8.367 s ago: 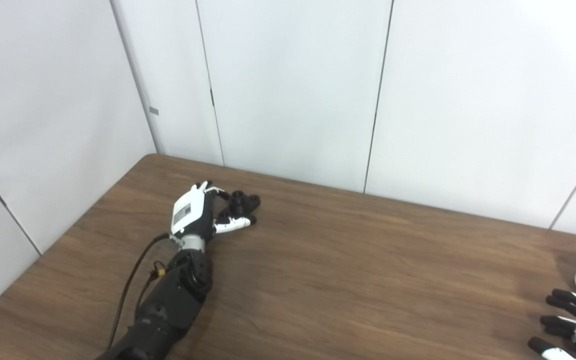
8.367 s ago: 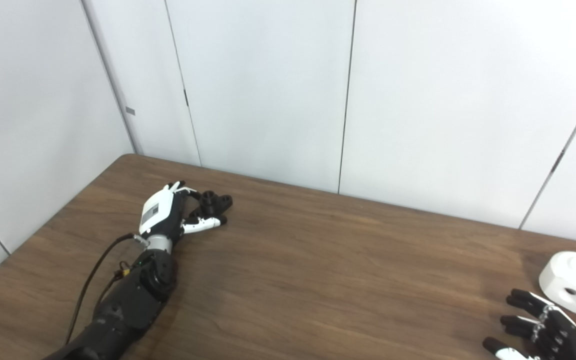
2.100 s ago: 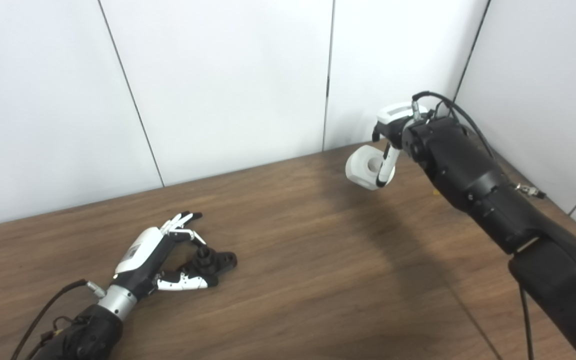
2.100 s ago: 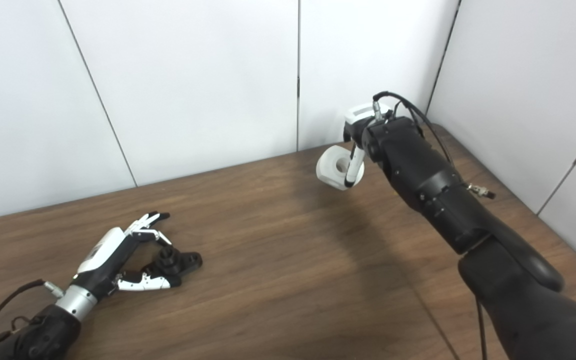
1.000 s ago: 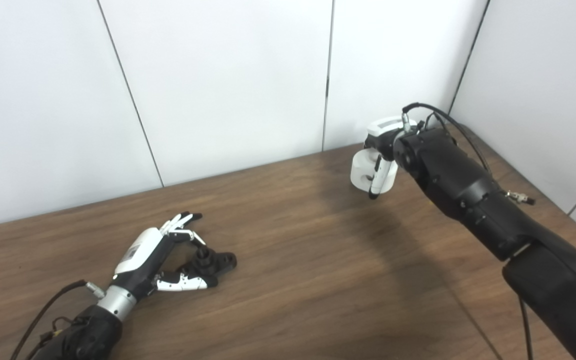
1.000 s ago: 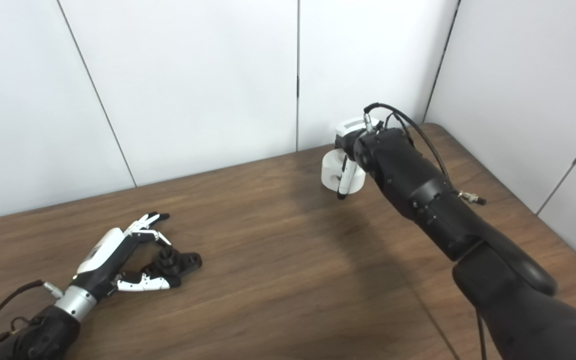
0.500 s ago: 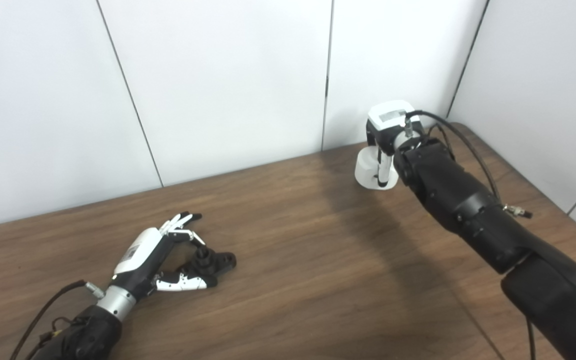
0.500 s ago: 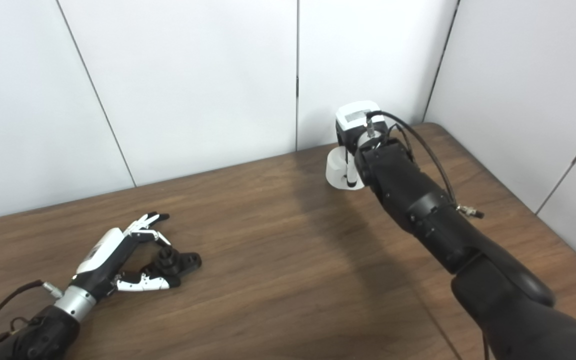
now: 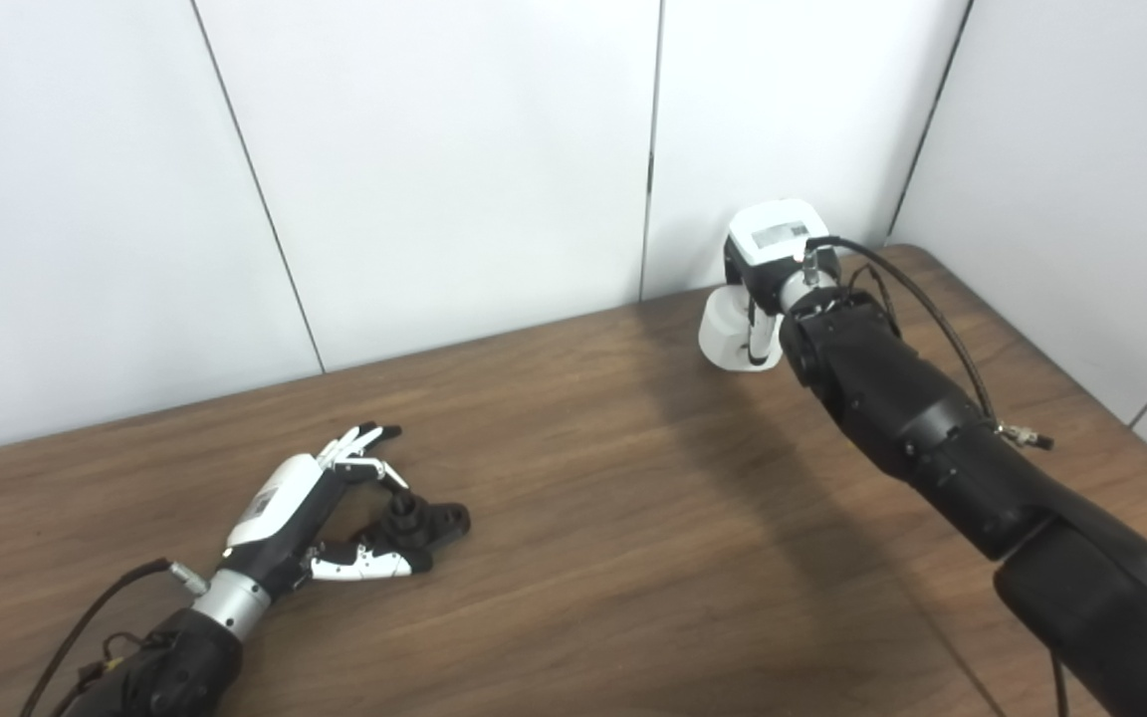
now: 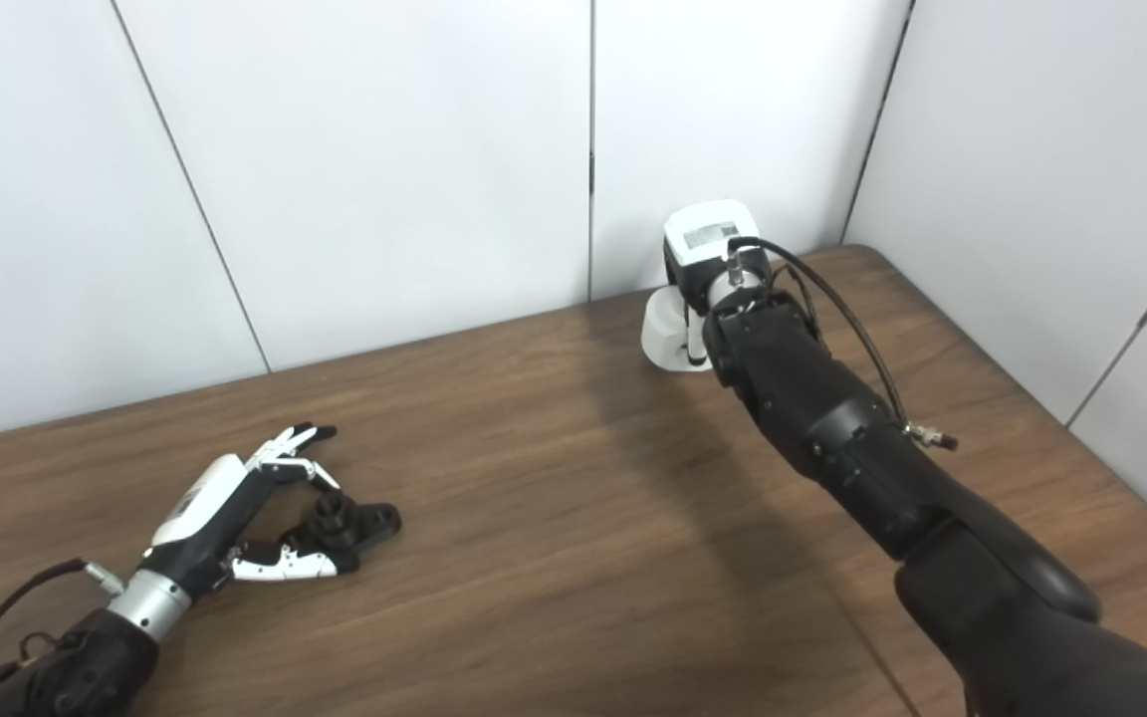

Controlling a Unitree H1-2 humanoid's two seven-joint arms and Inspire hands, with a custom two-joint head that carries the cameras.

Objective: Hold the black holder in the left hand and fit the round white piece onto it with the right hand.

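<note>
While raised clear of the brown table (image 9: 573,558) near its far right corner, right hand (image 9: 768,269) wrapped around the round white piece (image 9: 728,334), one finger (image 9: 759,339) crossing its front, back of the hand turned up. Low at the near left, left hand (image 9: 310,508) resting on the tabletop with fingers spread and curled loosely about the black holder (image 9: 424,520); thumb lying just beside its near edge, holder sitting on the wood, contact not possible to tell. Both pieces well apart, white wall panels (image 9: 434,169) behind.
</note>
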